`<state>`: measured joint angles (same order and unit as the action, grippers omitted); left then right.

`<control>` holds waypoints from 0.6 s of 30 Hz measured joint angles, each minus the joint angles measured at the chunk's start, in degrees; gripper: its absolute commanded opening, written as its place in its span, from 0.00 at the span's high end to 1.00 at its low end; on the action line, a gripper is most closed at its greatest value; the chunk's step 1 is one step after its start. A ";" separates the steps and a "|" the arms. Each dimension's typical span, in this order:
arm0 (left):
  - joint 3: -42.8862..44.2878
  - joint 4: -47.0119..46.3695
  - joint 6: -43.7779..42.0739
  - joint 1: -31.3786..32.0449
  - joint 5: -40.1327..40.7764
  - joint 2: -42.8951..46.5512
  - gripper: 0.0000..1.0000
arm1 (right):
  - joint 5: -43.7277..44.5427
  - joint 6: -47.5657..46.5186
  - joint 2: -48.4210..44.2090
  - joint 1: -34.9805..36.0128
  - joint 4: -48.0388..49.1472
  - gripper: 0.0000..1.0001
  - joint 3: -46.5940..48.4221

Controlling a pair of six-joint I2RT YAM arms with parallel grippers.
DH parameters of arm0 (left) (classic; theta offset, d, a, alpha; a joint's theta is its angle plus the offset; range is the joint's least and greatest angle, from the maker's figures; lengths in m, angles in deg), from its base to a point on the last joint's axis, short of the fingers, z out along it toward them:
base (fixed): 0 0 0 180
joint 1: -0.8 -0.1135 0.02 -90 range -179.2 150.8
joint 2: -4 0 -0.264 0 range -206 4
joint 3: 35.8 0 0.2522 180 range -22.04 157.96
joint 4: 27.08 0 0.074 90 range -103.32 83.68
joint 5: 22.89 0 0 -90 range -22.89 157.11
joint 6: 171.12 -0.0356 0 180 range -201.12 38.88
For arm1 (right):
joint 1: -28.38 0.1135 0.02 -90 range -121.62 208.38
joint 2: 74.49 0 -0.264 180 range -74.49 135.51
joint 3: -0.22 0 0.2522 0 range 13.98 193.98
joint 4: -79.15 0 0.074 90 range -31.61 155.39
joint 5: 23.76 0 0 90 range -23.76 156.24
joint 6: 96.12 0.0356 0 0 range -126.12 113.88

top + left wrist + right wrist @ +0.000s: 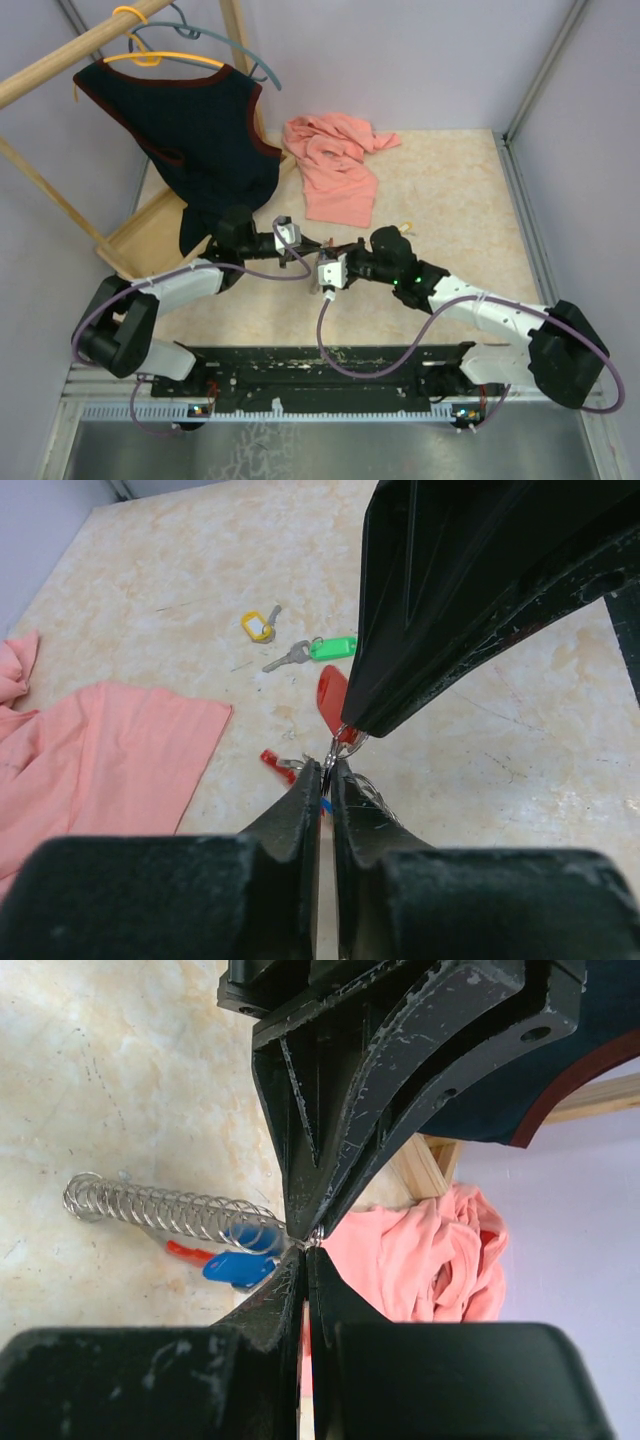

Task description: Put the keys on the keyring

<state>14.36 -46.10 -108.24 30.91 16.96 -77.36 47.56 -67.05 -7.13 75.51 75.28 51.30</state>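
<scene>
the light, stiff, slippery keyring [332, 695] is best pinched by its thin wire, as the closed right gripper [307, 1250] does; the left gripper [327, 772], tip-to-tip with it, is nearly shut, hold unclear.

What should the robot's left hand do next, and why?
Probably finish pinching. The left gripper has fingers almost together around the thin metal of the keyring, which the shut right gripper holds. Both need a firm hold before the green key and yellow key, loose on the table, can go on.
</scene>
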 measured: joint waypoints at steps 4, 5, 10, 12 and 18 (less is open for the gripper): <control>0.50 0.74 -0.81 0.00 -0.31 0.02 1.00 | 1.05 -0.09 -0.44 -0.02 -0.33 1.00 -0.02; 0.50 0.81 -0.85 0.00 -0.33 0.02 1.00 | 1.27 -0.07 -0.70 0.00 -0.55 1.00 -0.02; 0.50 1.11 0.66 0.02 -0.24 0.52 1.00 | 2.91 0.55 -2.08 0.00 -1.05 1.00 -0.37; 0.48 1.20 2.23 0.02 0.11 1.14 1.00 | 3.74 0.72 -2.64 0.00 -0.74 1.00 -1.14; -0.02 0.85 9.70 0.07 2.54 3.19 1.00 | 4.90 1.46 -2.86 0.11 2.71 1.00 -3.78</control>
<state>14.34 -45.24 -98.53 30.98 19.50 -74.17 52.46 -65.59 -10.00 75.62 77.99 47.52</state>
